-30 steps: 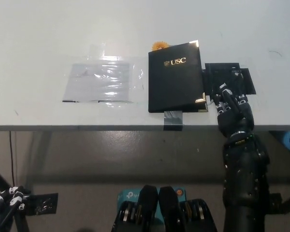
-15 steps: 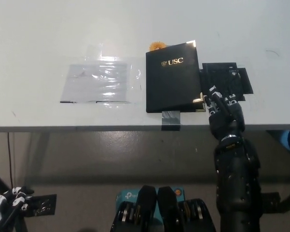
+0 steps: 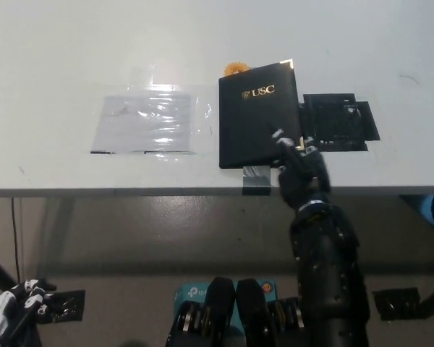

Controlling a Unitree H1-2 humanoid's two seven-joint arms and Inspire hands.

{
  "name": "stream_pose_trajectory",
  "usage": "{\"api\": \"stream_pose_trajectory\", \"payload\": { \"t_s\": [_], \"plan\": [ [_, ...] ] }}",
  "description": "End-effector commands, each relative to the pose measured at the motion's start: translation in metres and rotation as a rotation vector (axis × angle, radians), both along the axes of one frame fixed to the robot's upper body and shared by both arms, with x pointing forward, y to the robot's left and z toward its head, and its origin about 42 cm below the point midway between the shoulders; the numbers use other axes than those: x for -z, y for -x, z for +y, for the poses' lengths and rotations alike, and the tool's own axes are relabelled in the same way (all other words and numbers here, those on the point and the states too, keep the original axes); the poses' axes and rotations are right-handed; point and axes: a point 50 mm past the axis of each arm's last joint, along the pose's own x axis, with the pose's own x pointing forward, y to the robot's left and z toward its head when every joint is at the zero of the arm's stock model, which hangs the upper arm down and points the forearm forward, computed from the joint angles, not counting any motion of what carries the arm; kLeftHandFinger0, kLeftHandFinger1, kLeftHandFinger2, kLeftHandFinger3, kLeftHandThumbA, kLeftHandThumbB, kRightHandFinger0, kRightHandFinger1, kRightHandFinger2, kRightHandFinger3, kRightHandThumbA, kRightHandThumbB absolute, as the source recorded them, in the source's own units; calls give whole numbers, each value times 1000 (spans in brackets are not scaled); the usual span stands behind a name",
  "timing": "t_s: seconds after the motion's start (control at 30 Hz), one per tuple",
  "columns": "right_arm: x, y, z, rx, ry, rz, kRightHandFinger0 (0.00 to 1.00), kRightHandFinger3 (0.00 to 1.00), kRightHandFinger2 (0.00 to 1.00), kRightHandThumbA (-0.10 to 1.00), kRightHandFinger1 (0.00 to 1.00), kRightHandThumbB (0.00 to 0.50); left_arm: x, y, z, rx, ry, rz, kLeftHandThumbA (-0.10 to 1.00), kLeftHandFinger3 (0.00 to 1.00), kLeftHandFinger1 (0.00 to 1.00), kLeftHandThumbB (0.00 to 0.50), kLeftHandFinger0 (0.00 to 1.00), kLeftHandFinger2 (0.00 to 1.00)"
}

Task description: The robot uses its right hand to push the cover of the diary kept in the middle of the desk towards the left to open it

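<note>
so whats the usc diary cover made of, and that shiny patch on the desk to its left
The diary cover looks like black leatherette or coated board: matte, with gold-stamped lettering and gold corner caps. The shiny patch looks like clear plastic film or tape: wrinkled, with bright glare streaks. Neither is certain from this view.

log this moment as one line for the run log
right hand: on diary lower right corner | cover: shut | left hand: resting low, off desk

The closed black rectangular diary carries gold "USC" lettering and gold corner tips. It lies on a pale grey-white desk, beside a shiny clear plastic sheet and a flat black gridded panel. A small orange object peeks out above the diary.
</note>
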Motion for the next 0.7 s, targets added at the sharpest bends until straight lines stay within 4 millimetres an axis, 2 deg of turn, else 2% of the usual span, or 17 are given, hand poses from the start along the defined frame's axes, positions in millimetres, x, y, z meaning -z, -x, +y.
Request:
{"api": "stream_pose_trajectory", "payload": {
  "t_s": [0.0,0.17,0.27,0.43,0.47,0.53,0.57,0.63,0.67],
  "plan": [
    [-23,-2,36,-81,1,-50,906,1000,952,922,943,127,-9,-3,5,18,-21,-42,463,397,526,500,470,274],
    [-14,4,53,-105,6,-6,875,1000,956,907,937,130,-6,0,2,26,-31,-26,466,399,544,500,481,285],
    [-11,9,65,-144,13,-10,912,1000,1000,928,966,117,-5,-1,0,36,-35,-32,478,395,534,500,481,289],
    [-11,10,74,-163,73,-44,941,1000,1000,934,986,118,-9,-7,-1,53,-35,-45,467,391,500,500,452,272],
    [-20,8,79,-203,166,-65,924,1000,1000,928,984,133,-9,-7,0,55,-30,-45,455,381,494,500,441,259],
    [-22,6,80,-218,191,-73,918,1000,991,913,973,130,-10,-8,0,57,-35,-41,453,378,497,500,443,255],
    [-25,4,81,-254,263,-106,930,1000,1000,954,985,130,-11,-9,0,66,-39,-39,467,384,513,500,454,263],
    [-26,3,81,-267,293,-113,931,1000,1000,953,986,133,-12,-9,1,74,-48,-37,471,387,515,500,457,267],
    [-30,-2,81,-294,395,-152,927,1000,1000,952,987,139,-13,-9,2,81,-52,-35,474,392,521,500,464,270]
  ]
}}
